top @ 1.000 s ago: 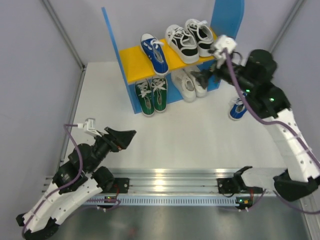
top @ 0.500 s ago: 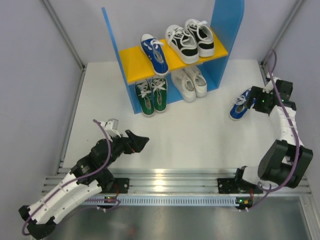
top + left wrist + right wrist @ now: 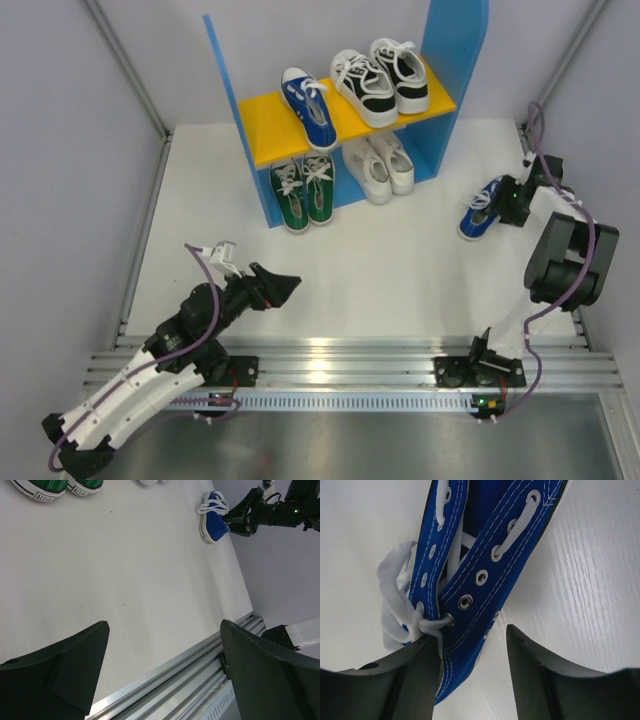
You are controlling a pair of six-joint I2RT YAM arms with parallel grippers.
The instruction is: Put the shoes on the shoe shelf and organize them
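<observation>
The shoe shelf (image 3: 262, 132) stands at the back, with one blue shoe (image 3: 308, 108) on its yellow board. The green pair (image 3: 305, 190) and the white pair (image 3: 380, 165) sit underneath. A second blue shoe (image 3: 476, 218) (image 3: 214, 522) (image 3: 470, 555) lies on the table to the right of the shelf. My right gripper (image 3: 499, 203) (image 3: 235, 519) (image 3: 470, 635) straddles its laced side, half open. The left finger (image 3: 415, 670) touches the laces and the right finger (image 3: 545, 675) stands clear of the shoe. My left gripper (image 3: 278, 288) (image 3: 162, 627) hovers wide open and empty over the near table.
A black-and-white pair (image 3: 380, 78) fills the right half of the upper board. A metal rail (image 3: 330, 355) runs along the near edge. The loose blue shoe lies close to the table's right edge and the side wall (image 3: 610, 120).
My right arm swung from the shelf's right side out to the loose blue shoe, and its jaws have narrowed around it. The left arm edged slightly forward.
</observation>
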